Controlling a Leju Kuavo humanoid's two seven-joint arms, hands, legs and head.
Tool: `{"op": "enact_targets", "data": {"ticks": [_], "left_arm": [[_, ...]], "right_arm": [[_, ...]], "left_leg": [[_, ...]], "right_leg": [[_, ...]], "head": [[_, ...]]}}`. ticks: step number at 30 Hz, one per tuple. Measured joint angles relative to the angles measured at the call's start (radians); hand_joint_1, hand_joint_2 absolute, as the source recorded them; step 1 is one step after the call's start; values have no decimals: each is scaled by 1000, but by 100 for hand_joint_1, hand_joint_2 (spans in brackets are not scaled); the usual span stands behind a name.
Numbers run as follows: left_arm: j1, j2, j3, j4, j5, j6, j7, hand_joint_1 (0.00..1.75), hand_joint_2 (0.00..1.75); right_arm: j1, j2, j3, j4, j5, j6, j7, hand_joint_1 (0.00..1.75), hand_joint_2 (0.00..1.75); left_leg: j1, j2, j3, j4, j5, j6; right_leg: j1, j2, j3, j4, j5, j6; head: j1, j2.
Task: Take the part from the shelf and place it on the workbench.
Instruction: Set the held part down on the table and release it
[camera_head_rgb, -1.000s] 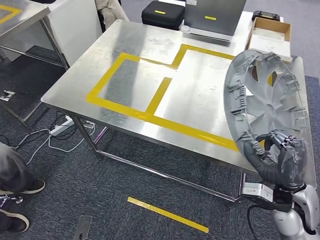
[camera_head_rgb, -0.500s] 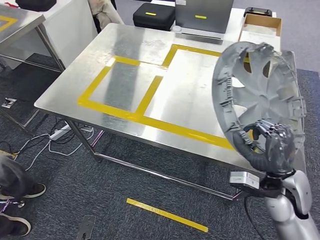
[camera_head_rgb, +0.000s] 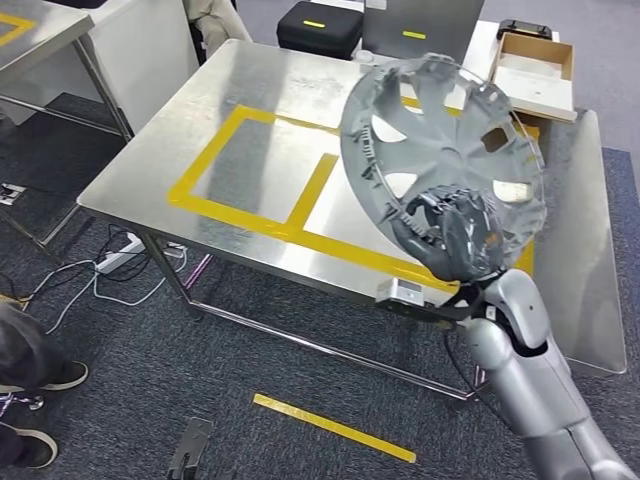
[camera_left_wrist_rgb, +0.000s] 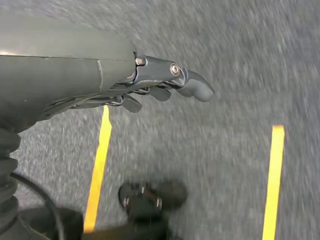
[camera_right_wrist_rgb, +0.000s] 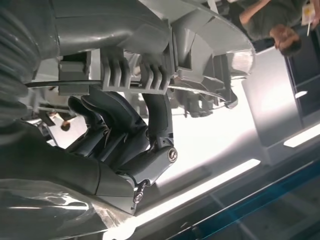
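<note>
From the head view, the right hand (camera_head_rgb: 453, 240) gripped the part (camera_head_rgb: 441, 150), a grey round plastic wheel cover with spokes and holes. A second ago the part stood at the counter's right edge; now it hung tilted above the shiny metal counter (camera_head_rgb: 249, 90) with yellow tape lines, so setting it down looked close. From the left wrist view, the left hand (camera_left_wrist_rgb: 166, 87) hung over rough grey carpet, holding nothing, fingers nearly straight. From the right wrist view, dark fingers (camera_right_wrist_rgb: 158, 115) hooked the part's ribbed rim (camera_right_wrist_rgb: 132, 70).
</note>
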Motion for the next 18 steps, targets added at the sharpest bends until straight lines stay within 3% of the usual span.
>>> {"op": "enact_targets", "data": {"ticks": [1, 2, 3, 5, 6, 8, 11, 13, 16, 17, 18], "left_arm": [[0, -2, -5, 0, -1, -7, 3, 0, 175], [0, -3, -9, 0, -1, -12, 4, 0, 175], [0, -5, -12, 0, -1, -16, 4, 0, 175], [0, -7, -17, 0, -1, -22, 3, 0, 175], [-1, -7, -19, 0, -1, -24, 3, 0, 175], [-1, -7, -20, 0, 0, -28, 3, 0, 175], [-1, -6, -20, 0, 4, -52, 4, 0, 175], [-2, -6, -20, 0, 10, -66, 3, 0, 175], [2, -5, -20, 0, 15, -67, 0, 0, 175], [4, -3, -20, 0, 17, -64, -1, 0, 175], [7, -1, -20, 0, 20, -59, -1, 0, 175]], "right_arm": [[-34, 14, 22, 46, 20, -2, 9, 175, 175], [-68, 29, 43, 93, 39, -5, 18, 175, 175], [-101, 44, 62, 140, 57, -8, 27, 175, 175], [-171, 76, 96, 233, 91, -12, 47, 175, 175], [-206, 93, 112, 280, 111, -12, 59, 175, 175], [-273, 126, 147, 380, 170, -9, 100, 175, 175], [-359, 167, 199, 532, 270, 7, 191, 175, 175], [-404, 189, 221, 625, 296, 31, 241, 175, 175], [-439, 205, 237, 737, 303, 72, 282, 175, 175], [-442, 206, 240, 766, 302, 88, 294, 175, 175], [-444, 206, 242, 792, 300, 111, 307, 175, 175]], "left_leg": [[0, 1, 0, 0, 0, 0], [0, 1, 0, 1, 0, 0], [0, 0, 1, 2, -1, 0], [0, -4, 2, 5, -3, -3], [-2, -5, 0, 8, -4, -7], [-5, -6, -8, 12, -3, -16], [-3, -6, -16, 19, -7, -30], [-1, -5, -40, 74, -42, -42], [5, -5, -126, 258, -120, -54], [7, -5, -143, 290, -121, -56], [9, -5, -143, 285, -103, -57]], "right_leg": [[0, 0, -27, 53, -13, 2], [0, 0, -39, 72, -7, 2], [0, 0, -29, 47, 20, 1], [0, 0, 27, -79, 92, -5], [2, 0, 57, -141, 115, -9], [5, 1, 84, -198, 120, -19], [4, 2, 87, -209, 120, -34], [0, 0, 91, -213, 123, -44], [0, -2, 92, -213, 122, -50], [0, -2, 93, -212, 121, -50], [0, -1, 94, -212, 120, -49]], "head": [[0, 0], [0, 0], [0, 0], [0, 0], [0, 0], [-1, 0], [-1, 0], [-5, 0], [-8, 0], [-8, 0], [-8, 0]]}}
